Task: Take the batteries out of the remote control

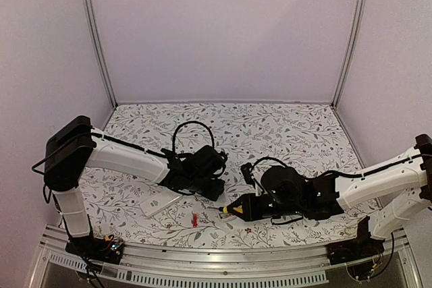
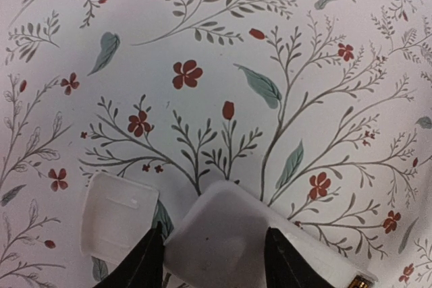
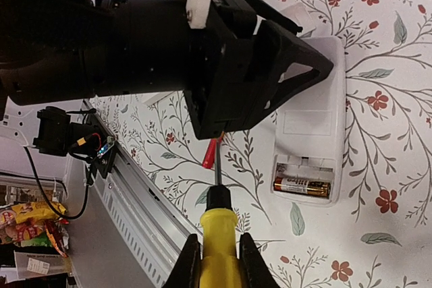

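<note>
Remote lies flat on the table with its back facing up. My left gripper is clamped across it, with a dark finger pressed against each side. The cover is off and lies flat on the floral cloth just beside the remote, on the left in the left wrist view.

From the right wrist I see the compartment open at the end of the remote nearest that camera. One battery, gold and black, is seated crosswise in it. A red battery lies loose on the table, near the remote on the side towards the table's front rail.

My right gripper is closed tight on the yellow handle of the screwdriver, which points away from the wrist and low over the table. Its dark shaft ends a little way from the red battery. The tip does not touch it. In the top view the two grippers are close together near the front middle of the table, with the red battery between them and the rail.
</note>
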`<action>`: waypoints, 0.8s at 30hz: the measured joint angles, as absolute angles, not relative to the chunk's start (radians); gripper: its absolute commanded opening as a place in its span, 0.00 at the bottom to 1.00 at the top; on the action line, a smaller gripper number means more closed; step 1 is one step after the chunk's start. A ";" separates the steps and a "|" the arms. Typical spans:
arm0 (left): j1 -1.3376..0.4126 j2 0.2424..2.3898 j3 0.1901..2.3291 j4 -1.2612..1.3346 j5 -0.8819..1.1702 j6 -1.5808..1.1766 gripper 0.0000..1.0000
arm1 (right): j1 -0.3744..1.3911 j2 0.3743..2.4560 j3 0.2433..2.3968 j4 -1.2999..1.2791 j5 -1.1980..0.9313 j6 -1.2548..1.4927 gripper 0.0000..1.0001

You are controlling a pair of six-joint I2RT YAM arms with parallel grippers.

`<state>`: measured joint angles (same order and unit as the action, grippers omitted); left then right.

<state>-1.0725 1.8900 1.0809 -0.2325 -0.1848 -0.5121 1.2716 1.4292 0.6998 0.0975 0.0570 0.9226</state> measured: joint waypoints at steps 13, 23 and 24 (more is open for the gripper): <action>-1.074 1.879 1.085 -0.244 -0.129 -0.529 0.78 | 1.256 1.383 0.715 -0.057 0.138 0.901 0.00; -1.052 1.737 1.006 -0.315 0.047 -0.612 0.81 | 1.182 1.295 0.707 -0.213 0.191 0.915 0.00; -1.046 1.716 0.989 -0.306 0.066 -0.623 0.82 | 1.182 1.298 0.704 -0.223 0.191 0.919 0.00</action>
<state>-1.0462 1.7161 0.9890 -0.3061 0.0658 -0.6228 1.1824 1.2976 0.7040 -0.2226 0.1913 0.9192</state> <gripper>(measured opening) 0.814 0.137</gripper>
